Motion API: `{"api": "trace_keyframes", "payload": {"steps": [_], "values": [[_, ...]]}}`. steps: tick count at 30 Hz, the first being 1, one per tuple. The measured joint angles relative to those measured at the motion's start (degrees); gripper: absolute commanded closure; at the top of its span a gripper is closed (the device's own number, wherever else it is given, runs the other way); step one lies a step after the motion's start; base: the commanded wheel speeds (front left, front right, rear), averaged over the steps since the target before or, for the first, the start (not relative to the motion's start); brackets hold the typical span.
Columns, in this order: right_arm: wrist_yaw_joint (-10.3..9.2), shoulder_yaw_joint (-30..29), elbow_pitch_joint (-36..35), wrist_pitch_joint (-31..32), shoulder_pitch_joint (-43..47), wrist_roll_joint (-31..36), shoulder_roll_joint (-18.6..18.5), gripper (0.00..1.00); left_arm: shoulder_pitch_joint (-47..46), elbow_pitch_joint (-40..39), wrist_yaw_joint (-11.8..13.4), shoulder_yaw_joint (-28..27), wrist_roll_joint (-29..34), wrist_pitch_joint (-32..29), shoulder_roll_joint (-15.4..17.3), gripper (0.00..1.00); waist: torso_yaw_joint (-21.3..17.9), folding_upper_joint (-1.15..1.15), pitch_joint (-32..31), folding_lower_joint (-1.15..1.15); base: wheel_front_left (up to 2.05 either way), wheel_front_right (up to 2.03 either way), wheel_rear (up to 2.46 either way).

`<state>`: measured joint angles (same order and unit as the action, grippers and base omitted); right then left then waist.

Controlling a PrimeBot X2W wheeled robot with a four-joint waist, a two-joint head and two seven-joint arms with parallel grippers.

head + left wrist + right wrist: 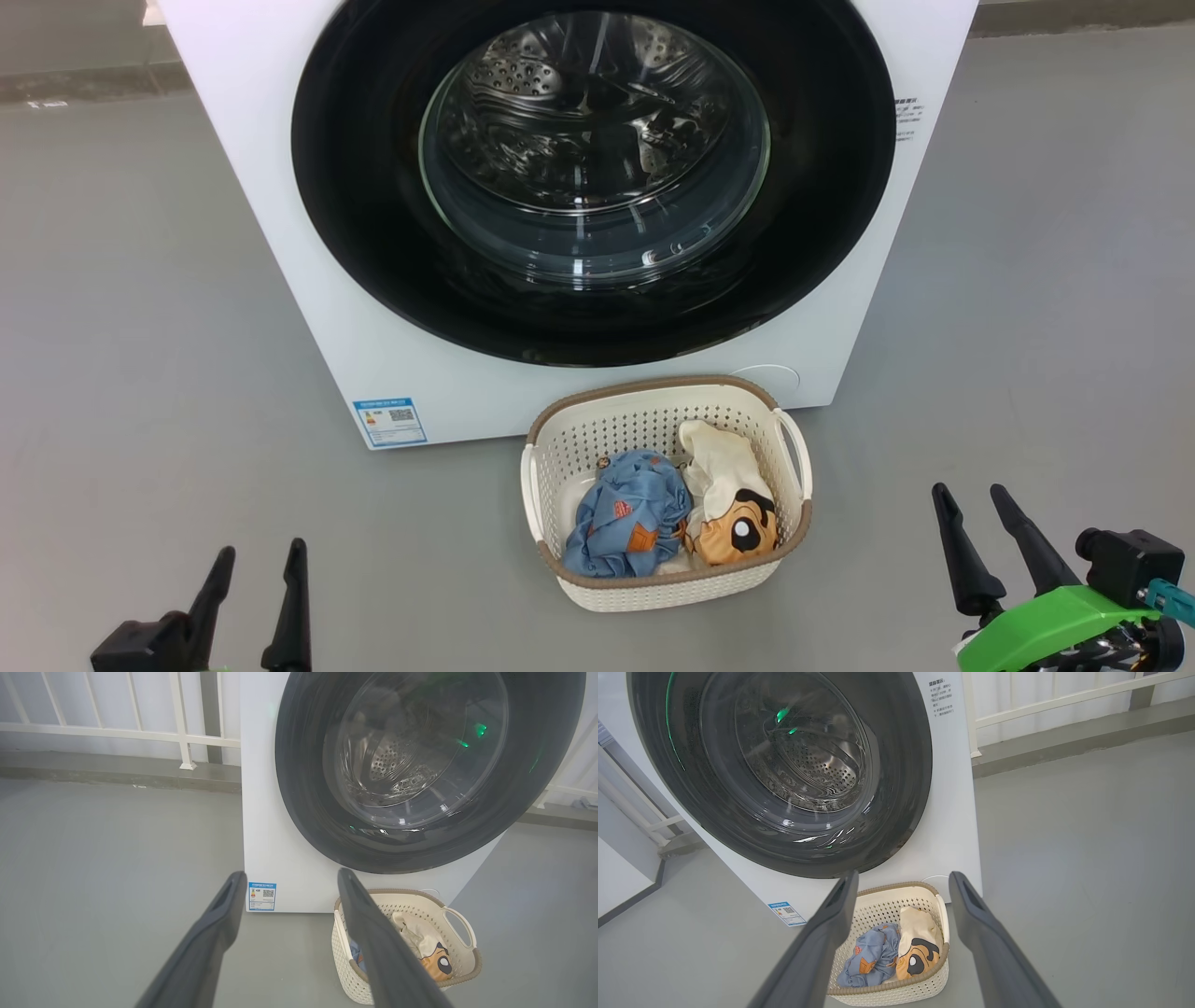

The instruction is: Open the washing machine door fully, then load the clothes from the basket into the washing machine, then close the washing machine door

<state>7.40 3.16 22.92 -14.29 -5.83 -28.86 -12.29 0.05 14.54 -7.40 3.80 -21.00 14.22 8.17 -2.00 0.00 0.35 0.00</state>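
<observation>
The white washing machine (280, 233) fills the top of the head view, and its round black-rimmed door (822, 233) lies shut against the front. On the floor in front stands the cream basket (644, 425) holding the clothes: a blue garment (625, 527) and a cream one with a cartoon face (733, 523). My left gripper (260, 558) is open at the lower left, well clear of the basket. My right gripper (969, 497) is open at the lower right. The wrist views show the door (303, 788) (901, 765) and the basket (460, 977) (887, 994) beyond the spread fingers.
Grey floor (140, 327) spreads on both sides of the machine. A white railing (117, 732) on a low kerb runs behind it. A small blue label (390, 422) sits at the machine's lower left corner.
</observation>
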Motion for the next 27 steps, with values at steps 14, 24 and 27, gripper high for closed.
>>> {"api": "trace_keyframes", "payload": {"steps": [14,24,27], "values": [[0.00,0.0,-0.1,0.0,0.0,0.1,0.0,0.00,0.0,0.4,0.0,-0.7,3.7,0.0,-0.1,0.00,-0.2,0.00,0.4,0.00,0.07,0.07,-0.14],[0.00,-0.2,-0.2,0.0,0.0,0.1,0.0,0.00,0.0,0.5,0.0,-1.4,4.6,0.0,-0.1,0.00,-0.2,0.00,0.9,0.00,0.79,0.79,-1.57],[0.00,-0.2,-0.2,0.0,0.0,0.4,0.0,0.00,0.0,0.5,0.0,-1.4,4.6,0.0,-0.1,0.00,-0.2,0.00,1.0,0.00,1.23,1.23,-2.45]]}}
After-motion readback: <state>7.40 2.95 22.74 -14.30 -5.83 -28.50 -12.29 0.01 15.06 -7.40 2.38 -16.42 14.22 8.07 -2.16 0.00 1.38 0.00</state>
